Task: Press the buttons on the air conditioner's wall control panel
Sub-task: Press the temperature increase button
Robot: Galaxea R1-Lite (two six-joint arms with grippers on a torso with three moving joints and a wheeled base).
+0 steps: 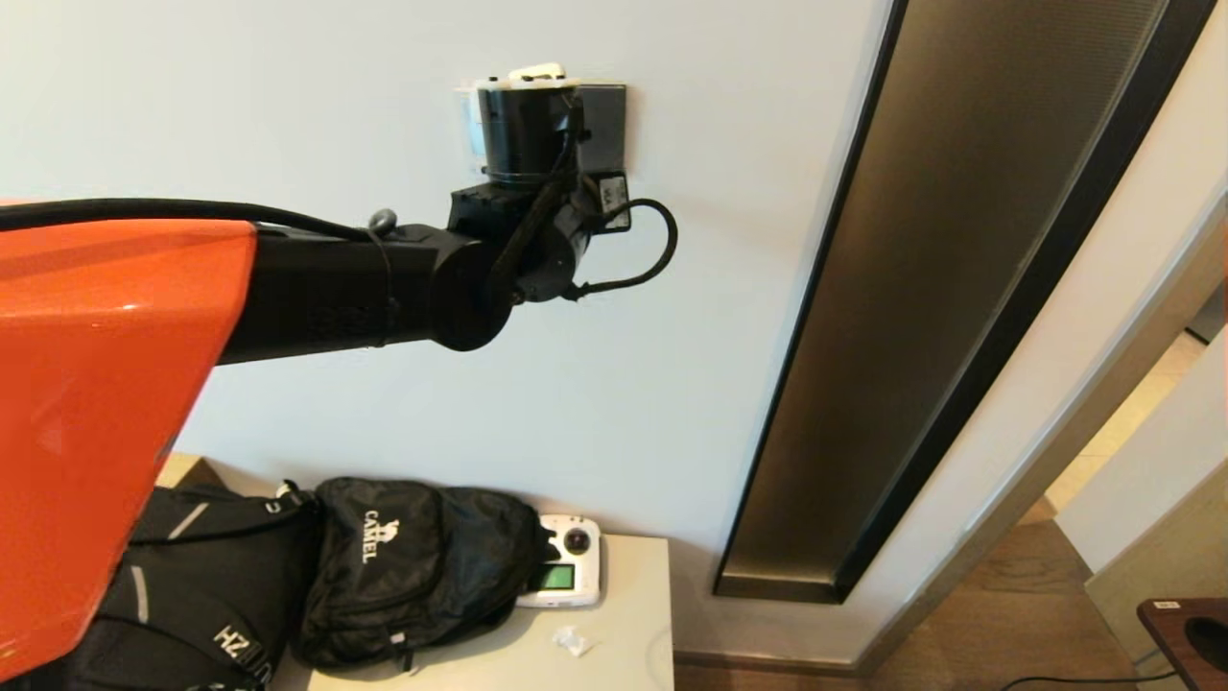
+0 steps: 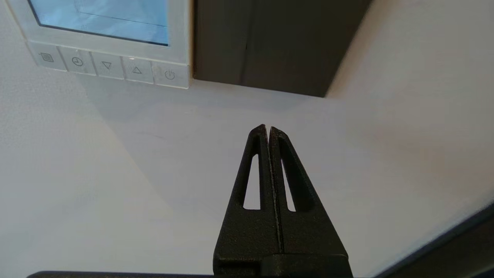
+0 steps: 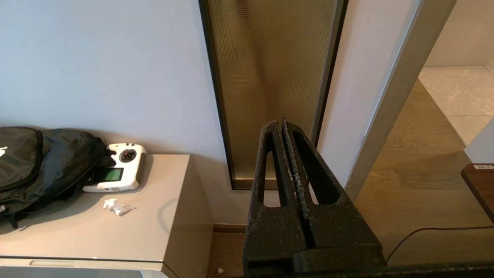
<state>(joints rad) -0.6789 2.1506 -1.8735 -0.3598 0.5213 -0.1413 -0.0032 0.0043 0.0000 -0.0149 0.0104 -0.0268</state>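
Note:
The white wall control panel [image 2: 108, 38] has a pale blue screen and a row of several grey buttons [image 2: 107, 66] along its edge, with the power button [image 2: 170, 75] at the end nearest a dark grey plate [image 2: 270, 42]. My left gripper [image 2: 268, 128] is shut and empty, its tips close to the bare wall, apart from the buttons. In the head view the left wrist [image 1: 528, 134] covers most of the panel [image 1: 468, 125]. My right gripper [image 3: 281, 122] is shut, empty and held low, away from the wall.
A tall dark brown glass strip [image 1: 959, 288] runs down the wall to the right. Below stands a beige cabinet [image 1: 614, 653] with black backpacks [image 1: 413, 566], a white remote controller [image 1: 566, 574] and a crumpled paper scrap [image 1: 574, 640]. A doorway and wooden floor [image 3: 417, 185] lie right.

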